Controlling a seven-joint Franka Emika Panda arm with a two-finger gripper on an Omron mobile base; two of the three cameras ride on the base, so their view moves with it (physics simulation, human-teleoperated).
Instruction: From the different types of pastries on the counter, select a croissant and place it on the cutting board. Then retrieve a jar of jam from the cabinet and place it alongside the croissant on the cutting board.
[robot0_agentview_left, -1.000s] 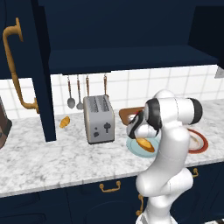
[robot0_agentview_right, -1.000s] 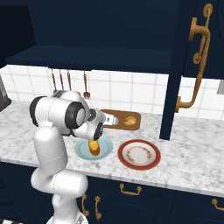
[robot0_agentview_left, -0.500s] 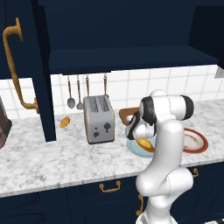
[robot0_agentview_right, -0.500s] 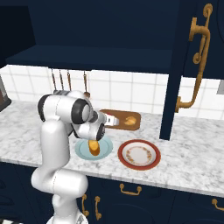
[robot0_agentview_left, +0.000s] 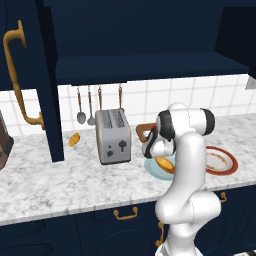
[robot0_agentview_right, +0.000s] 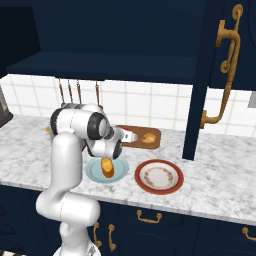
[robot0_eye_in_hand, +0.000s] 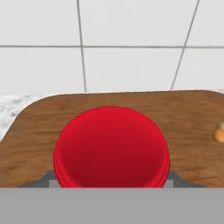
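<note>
The jar of jam (robot0_eye_in_hand: 111, 146) shows its round red lid close up, and my gripper (robot0_eye_in_hand: 111, 183) is shut on it, a grey fingertip at each side. The jar hangs just over the near end of the brown cutting board (robot0_eye_in_hand: 188, 113). In the right base view the gripper (robot0_agentview_right: 124, 136) reaches the board's (robot0_agentview_right: 157, 144) left end with the jar (robot0_agentview_right: 131, 136). The light tan croissant (robot0_agentview_right: 148, 138) lies on the board, and its edge (robot0_eye_in_hand: 218, 133) shows at the right of the hand view. The board's corner (robot0_agentview_left: 142, 131) peeks out behind my arm.
A light-blue plate (robot0_agentview_right: 95, 172) with a longer orange pastry (robot0_agentview_right: 107, 167) lies below the hand. A red-rimmed plate (robot0_agentview_right: 160, 176) sits to its right. The toaster (robot0_agentview_left: 112, 136) and a small orange pastry (robot0_agentview_left: 74, 139) stand left. The navy cabinet door (robot0_agentview_right: 215, 75) hangs open over the counter (robot0_agentview_left: 60, 180).
My hand has barely moved with the jar near the cutting board by the wall. The plates and pastries lie as before.
</note>
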